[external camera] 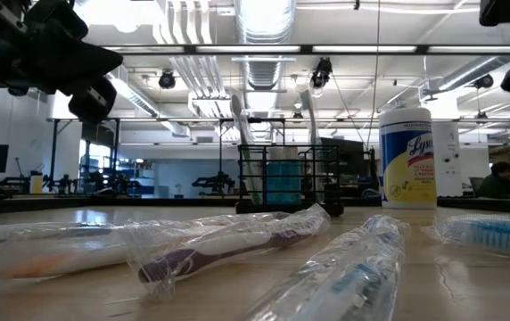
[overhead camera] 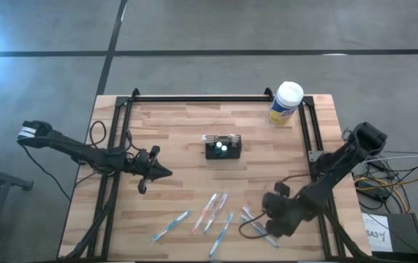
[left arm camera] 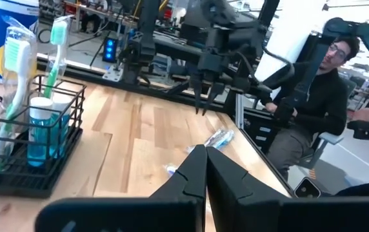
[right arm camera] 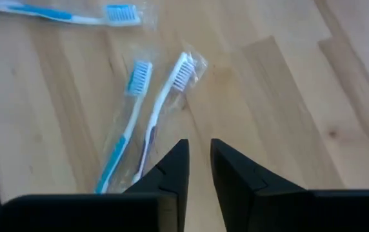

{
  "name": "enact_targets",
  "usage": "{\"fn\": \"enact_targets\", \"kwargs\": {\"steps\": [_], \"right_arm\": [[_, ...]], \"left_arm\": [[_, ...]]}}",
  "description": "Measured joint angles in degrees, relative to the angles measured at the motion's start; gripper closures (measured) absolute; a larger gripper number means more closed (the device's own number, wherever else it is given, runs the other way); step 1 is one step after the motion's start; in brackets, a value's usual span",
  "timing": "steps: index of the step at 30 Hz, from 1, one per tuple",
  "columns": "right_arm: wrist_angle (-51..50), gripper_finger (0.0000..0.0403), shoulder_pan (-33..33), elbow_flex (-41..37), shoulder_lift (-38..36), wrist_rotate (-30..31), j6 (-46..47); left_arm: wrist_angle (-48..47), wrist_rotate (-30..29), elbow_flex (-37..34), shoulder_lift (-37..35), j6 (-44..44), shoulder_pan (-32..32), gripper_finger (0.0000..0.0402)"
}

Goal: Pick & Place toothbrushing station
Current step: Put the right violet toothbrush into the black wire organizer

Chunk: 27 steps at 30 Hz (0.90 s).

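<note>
The toothbrushing station (overhead camera: pixel 223 147), a small black wire caddy, stood upright on the wooden table (overhead camera: pixel 172 183), at mid-width and a bit toward the far side. It held two blue bottles (left arm camera: pixel 41 125) and upright toothbrushes (left arm camera: pixel 57 45). No finger touched it.

The left gripper (overhead camera: pixel 159 173) hovered left of the caddy and a bit nearer, well apart from it, fingers (left arm camera: pixel 191 177) pressed together on nothing. In the left wrist view the caddy (left arm camera: pixel 26 138) sat ahead and off to one side of the closed tips.

The right gripper (overhead camera: pixel 264 219) was low over the near right part of the table, well apart from the caddy, which lay farther and to its left. Its fingers (right arm camera: pixel 175 164) stood only a narrow gap apart with nothing between them. Two wrapped toothbrushes (right arm camera: pixel 149 122) lay just beside the tips; contact could not be told. Another wrapped brush (right arm camera: pixel 75 14) lay further off.

More wrapped toothbrushes (overhead camera: pixel 213 212) lay scattered along the near side, between the two grippers. A white-lidded wipes canister (overhead camera: pixel 286 104) stood at the far right corner. A seated person (left arm camera: pixel 313 109) was beyond the table's right edge.
</note>
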Motion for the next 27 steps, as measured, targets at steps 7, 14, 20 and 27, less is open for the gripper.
{"fn": "enact_targets", "kwargs": {"steps": [7, 14, 20, 27], "right_arm": [[-9.07, 0.0273, -0.04, 14.12, 11.13, -0.51, -0.45], [-20.18, 0.0220, -0.77, 22.73, 18.93, -2.53, 4.05], [-18.73, 0.0225, -2.06, 22.84, 20.89, -9.25, 4.05], [-17.39, 0.0238, -2.90, 22.61, 21.17, -9.97, 3.39]], "left_arm": [[-0.02, 0.02, 0.00, 0.00, -1.05, 0.00, 0.0391], [0.00, 0.12, 0.00, -0.04, -2.52, 0.04, 0.0391], [-2.96, 1.00, 1.01, -0.24, 0.00, 0.08, 0.0397], [-15.66, 0.34, 6.11, -0.43, 2.37, 0.22, 0.0395]]}}
